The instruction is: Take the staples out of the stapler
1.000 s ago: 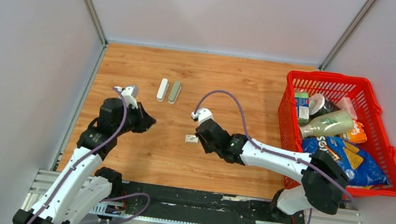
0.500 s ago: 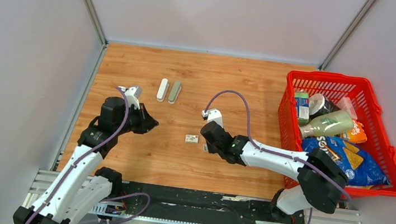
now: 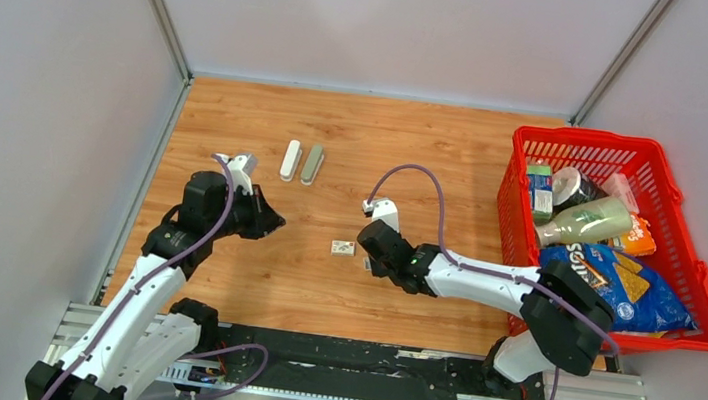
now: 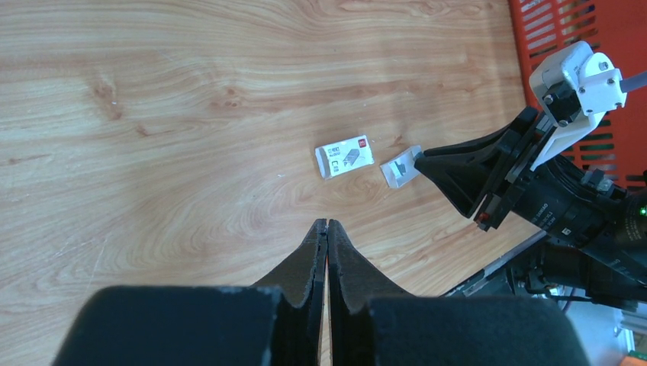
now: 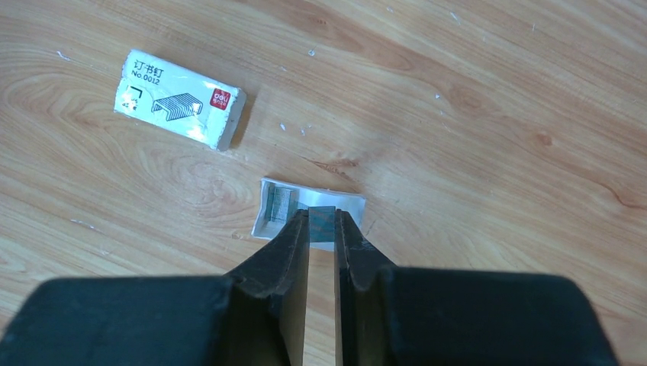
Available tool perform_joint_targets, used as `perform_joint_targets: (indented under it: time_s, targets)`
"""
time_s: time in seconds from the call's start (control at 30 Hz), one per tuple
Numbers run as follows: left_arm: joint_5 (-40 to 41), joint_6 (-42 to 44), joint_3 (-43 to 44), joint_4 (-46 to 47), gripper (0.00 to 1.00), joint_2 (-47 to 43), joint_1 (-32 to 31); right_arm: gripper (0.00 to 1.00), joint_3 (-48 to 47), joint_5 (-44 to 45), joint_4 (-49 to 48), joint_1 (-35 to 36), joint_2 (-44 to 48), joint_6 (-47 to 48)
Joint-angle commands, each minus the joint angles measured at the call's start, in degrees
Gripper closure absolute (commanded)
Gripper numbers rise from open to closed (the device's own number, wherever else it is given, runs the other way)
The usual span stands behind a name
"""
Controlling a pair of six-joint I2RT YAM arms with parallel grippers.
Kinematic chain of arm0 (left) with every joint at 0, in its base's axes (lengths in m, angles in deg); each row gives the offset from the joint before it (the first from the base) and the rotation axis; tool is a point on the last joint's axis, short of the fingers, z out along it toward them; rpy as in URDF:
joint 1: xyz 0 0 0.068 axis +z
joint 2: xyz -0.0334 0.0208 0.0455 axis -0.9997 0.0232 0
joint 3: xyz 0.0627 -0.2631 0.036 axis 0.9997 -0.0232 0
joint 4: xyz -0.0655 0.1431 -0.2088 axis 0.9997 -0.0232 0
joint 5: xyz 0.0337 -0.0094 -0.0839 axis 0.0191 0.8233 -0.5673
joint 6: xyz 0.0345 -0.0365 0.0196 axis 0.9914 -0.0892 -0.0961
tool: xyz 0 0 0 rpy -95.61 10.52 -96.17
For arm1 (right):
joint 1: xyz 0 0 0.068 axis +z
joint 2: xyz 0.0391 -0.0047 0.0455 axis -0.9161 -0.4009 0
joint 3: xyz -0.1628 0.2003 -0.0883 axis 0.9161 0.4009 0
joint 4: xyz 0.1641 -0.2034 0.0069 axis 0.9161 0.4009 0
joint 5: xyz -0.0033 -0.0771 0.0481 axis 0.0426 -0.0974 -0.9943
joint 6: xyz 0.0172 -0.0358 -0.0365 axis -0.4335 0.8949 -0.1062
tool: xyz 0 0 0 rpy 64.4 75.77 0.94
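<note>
Right gripper [image 3: 370,255] is reaching low over the table [image 3: 416,147] in the top view, its tips just right of the printed packet [image 3: 342,248]. The left gripper [image 3: 274,221] is hovering well apart to the left, so the right arm is by far the nearer one. Compared with a second ago, the right wrist has swung right and down, away from the packet, and the left arm has edged slightly right.

From the left wrist, the left gripper [image 4: 326,229] is showing its jaws pressed together on nothing. Ahead of it the packet [image 4: 345,156] is lying flat, and the right gripper [image 4: 420,160] is touching a small paper tray [image 4: 395,169] beside it.

From the right wrist, the right gripper [image 5: 321,221] is pinching what looks like a short grey strip of staples [image 5: 321,216] in a narrow gap, straight over the paper tray [image 5: 347,206]. The tray is lying crosswise to the fingers, with a second grey cluster [image 5: 279,206] sitting in its left end. The packet [image 5: 179,99] is lying up and to the left, apart from the tray.
</note>
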Motion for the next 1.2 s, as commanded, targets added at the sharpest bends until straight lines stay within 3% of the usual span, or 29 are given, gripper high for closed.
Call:
perform_joint_targets:
  time_s: [0.0, 0.5, 0.87, 1.17]
  targets:
    - [-1.33, 1.18, 1.94, 1.34, 0.93, 0.17, 0.50, 0.84, 0.05, 1.61, -3.05, -0.21, -0.65, -1.40]
    - [-1.42, 1.00, 1.41, 1.61, 0.93, 0.17, 0.42, 0.80, 0.05, 1.34, -4.37, -0.21, -2.67, -2.01]
    - [-1.77, 0.65, 0.71, 1.96, 0.93, 0.35, 0.42, 0.66, -0.04, 1.34, -4.38, -0.21, -2.67, -2.98]
    - [-3.00, 0.65, 0.45, 2.84, 0.93, 1.31, 0.50, 0.60, -0.21, 3.36, -2.71, -0.30, 1.54, -2.28]
